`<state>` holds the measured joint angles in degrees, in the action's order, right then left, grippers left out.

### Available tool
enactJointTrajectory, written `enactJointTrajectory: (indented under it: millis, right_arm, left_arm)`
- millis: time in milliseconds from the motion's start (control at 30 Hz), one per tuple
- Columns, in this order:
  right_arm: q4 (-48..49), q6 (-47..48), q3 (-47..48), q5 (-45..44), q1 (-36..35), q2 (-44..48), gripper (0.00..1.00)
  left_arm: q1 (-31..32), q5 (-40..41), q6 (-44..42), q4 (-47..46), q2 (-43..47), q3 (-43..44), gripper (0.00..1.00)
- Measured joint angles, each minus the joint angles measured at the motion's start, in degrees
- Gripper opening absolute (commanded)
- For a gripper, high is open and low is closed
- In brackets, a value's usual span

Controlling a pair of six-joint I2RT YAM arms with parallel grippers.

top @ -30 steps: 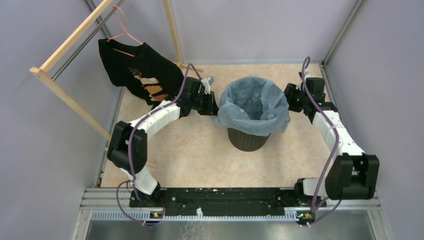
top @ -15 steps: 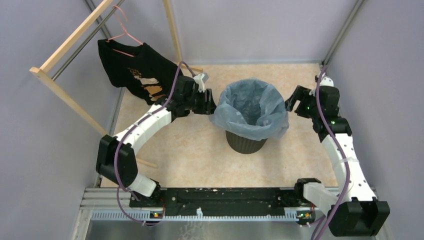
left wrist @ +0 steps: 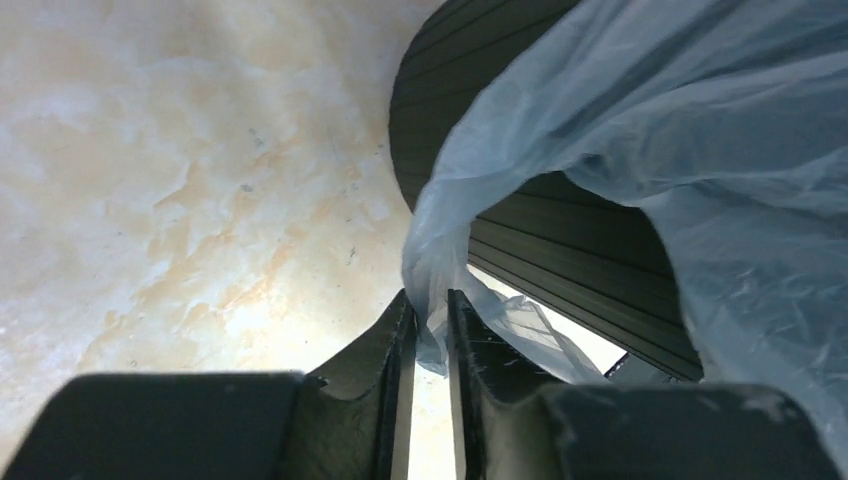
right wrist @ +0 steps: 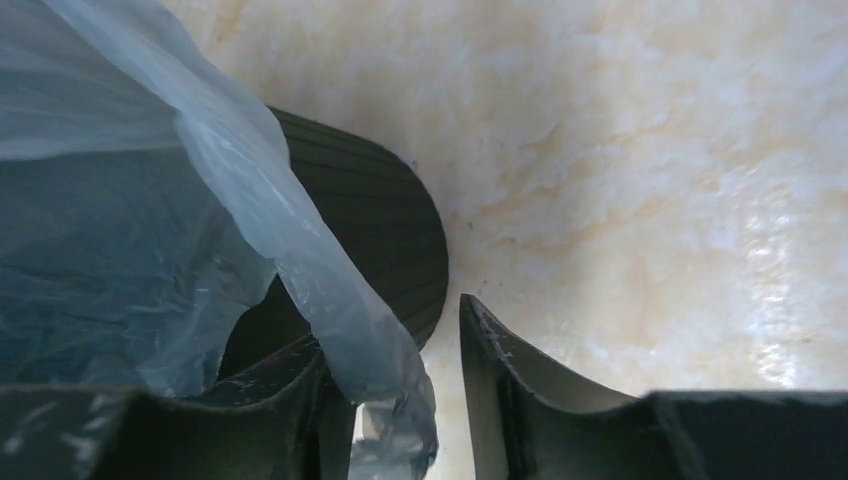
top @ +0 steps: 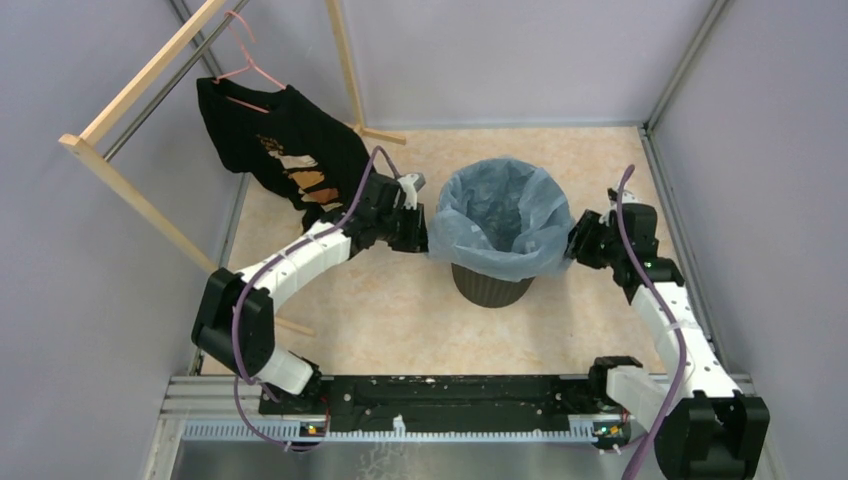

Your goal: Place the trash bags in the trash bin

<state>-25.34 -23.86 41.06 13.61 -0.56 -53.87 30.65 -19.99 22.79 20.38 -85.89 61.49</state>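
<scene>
Trash bag [top: 505, 215] sits inside trash bin [top: 490, 288], film folded out over the rim; bin upright mid-bench [top: 400, 300]. Left end effector [left wrist: 430, 305] nearly shut, still closing on the film's hem at bin's left side. Right end effector [right wrist: 395, 325] closing, jaws still apart, film hanging between them.

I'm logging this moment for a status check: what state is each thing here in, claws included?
trash bag: open, edge folded outward and hanging down the outside.
trash bin: upright, lined by the trash bag.
left claw: closing, still slightly open around the trash bag's edge.
right claw: closing, film draped against one finger.
black T-shirt: hanging on a pink hanger.
</scene>
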Motion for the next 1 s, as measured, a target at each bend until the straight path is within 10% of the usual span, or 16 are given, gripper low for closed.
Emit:
enactJointTrajectory:
  millis: [300,1000]
  right_arm:
    - [6.7,-4.4,-5.7,2.1,0.0,-4.0,0.12]
    - [28.0,-14.1,-16.3,5.1,0.0,-22.3,0.20]
  left_arm:
    - [4.2,1.1,2.0,-4.9,-3.9,-2.0,0.08]
    - [7.3,4.8,7.1,-14.8,-12.1,-9.6,0.12]
